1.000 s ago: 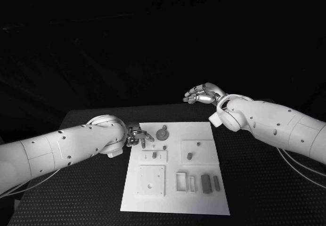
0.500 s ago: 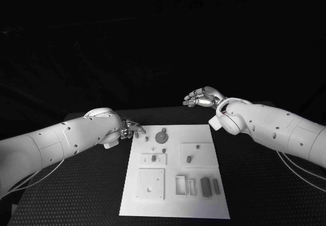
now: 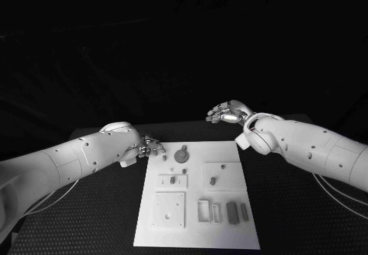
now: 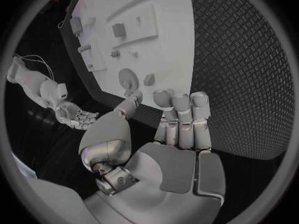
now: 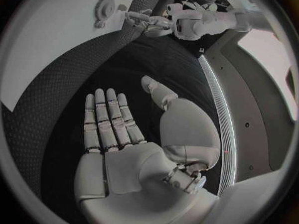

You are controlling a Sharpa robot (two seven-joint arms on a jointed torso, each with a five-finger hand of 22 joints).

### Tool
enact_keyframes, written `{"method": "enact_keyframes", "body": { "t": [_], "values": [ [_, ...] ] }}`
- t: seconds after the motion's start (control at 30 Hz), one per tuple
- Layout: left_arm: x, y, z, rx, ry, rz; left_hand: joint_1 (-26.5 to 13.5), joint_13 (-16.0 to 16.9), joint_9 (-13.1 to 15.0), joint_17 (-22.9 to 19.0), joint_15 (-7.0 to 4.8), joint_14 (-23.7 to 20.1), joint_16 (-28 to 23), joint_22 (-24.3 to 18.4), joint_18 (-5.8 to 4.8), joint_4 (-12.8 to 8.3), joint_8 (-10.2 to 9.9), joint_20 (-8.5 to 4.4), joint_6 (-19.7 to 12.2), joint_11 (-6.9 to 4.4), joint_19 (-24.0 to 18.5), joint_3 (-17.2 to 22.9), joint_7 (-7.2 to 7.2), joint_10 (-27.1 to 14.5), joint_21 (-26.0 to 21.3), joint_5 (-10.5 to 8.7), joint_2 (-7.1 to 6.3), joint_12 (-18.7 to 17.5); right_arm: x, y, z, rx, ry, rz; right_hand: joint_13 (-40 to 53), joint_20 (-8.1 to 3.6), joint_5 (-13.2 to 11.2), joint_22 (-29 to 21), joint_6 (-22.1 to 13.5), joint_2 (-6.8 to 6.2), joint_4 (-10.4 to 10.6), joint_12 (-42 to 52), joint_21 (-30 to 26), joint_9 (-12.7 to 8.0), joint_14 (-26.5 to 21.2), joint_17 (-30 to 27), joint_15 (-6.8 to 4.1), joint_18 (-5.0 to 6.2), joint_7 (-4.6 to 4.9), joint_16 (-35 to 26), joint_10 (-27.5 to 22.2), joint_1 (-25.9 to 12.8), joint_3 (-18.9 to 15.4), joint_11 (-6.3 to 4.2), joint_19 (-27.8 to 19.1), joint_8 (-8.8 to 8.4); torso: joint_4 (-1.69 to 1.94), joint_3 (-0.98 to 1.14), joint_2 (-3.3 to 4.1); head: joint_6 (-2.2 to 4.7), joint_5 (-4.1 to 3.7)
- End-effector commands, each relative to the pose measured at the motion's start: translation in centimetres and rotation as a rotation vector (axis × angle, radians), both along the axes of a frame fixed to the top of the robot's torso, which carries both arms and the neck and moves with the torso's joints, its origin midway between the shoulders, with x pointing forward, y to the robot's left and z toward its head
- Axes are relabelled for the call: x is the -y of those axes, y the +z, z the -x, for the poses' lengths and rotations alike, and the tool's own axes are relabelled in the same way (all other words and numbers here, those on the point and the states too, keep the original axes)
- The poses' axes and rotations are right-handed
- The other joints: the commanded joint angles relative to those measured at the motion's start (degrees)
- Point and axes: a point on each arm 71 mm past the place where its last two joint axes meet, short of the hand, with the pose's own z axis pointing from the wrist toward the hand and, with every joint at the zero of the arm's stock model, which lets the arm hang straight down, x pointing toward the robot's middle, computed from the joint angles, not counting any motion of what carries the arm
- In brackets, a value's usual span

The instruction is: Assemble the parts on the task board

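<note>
The white task board (image 3: 195, 234) lies in the middle of the black table, with grey parts on it. A round gear-like part (image 3: 181, 155) and a small part (image 3: 184, 146) sit near the board's far left corner. My left hand (image 3: 151, 147) hovers just off that corner and holds nothing; its fingers (image 4: 181, 114) are stretched out toward the board (image 4: 162, 15) and the gear (image 4: 127, 77). My right hand (image 3: 227, 112) is raised beyond the board's far right corner, with its palm (image 5: 124, 154) bare and its fingers straight.
A raised square plate (image 3: 169, 207) sits at the board's near left. Two grey blocks lie beside two empty open boxes at the near right. Two smaller plates (image 3: 173, 180) (image 3: 224, 175) with grey pieces lie mid-board. Bare black table (image 3: 299, 212) flanks the board.
My left hand has drawn back from the board's far left corner, a little toward the table's far side. The right hand has barely shifted.
</note>
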Motion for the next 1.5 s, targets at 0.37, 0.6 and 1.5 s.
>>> {"method": "enact_keyframes", "body": {
  "t": [0.37,0.6,1.5],
  "values": [
    [1.3,-0.6,0.2,-0.044,-0.061,0.011,1.61,0.06,0.16,-0.03,0.28,0.11,0.23,0.30,0.58,-0.16,0.94,-5.32,1.61,0.18,-0.13,-0.17,-0.34,-0.08,-0.07,-0.05,1.29,0.40,-0.2,0.0,0.0,0.004,0.011,-0.004,-0.05,0.01,0.31,0.10,-0.25,-0.35,0.11,-0.42,-0.24,-0.11,-0.51,-0.14,0.09,0.25,0.07,-0.13,0.09,0.35,-0.32,0.27,-0.49,0.05,-0.09,0.02,0.26,-0.26,-0.14],
    [1.4,-0.6,0.2,-0.044,-0.065,0.013,2.19,0.01,0.17,-0.02,0.01,0.10,0.42,0.47,0.63,-0.56,1.29,-5.39,2.68,-0.11,-0.15,-0.51,-0.63,0.05,0.02,-0.01,2.45,0.51,-0.3,0.0,0.0,0.003,0.011,-0.004,-0.05,0.01,0.35,0.12,-0.26,-0.36,0.13,-0.44,-0.26,-0.13,-0.52,-0.16,0.10,0.25,0.08,-0.12,0.09,0.35,-0.32,0.27,-0.49,0.05,-0.01,0.08,0.21,-0.36,-0.22],
    [1.6,-0.6,0.1,-0.043,-0.063,0.040,7.42,-0.55,-0.18,-0.37,-0.35,0.08,0.71,0.81,0.38,-2.95,1.67,-5.56,4.96,-0.50,-0.08,-0.19,-1.07,0.51,0.07,0.13,7.18,0.40,-0.4,0.0,0.0,0.002,0.014,-0.004,-0.04,-0.01,0.43,0.20,-0.27,-0.35,0.20,-0.54,-0.33,-0.18,-0.54,-0.24,0.12,0.23,0.10,-0.09,0.13,0.39,-0.30,0.29,-0.48,0.07,-0.03,0.09,0.26,-0.43,-0.31]
  ]
}}
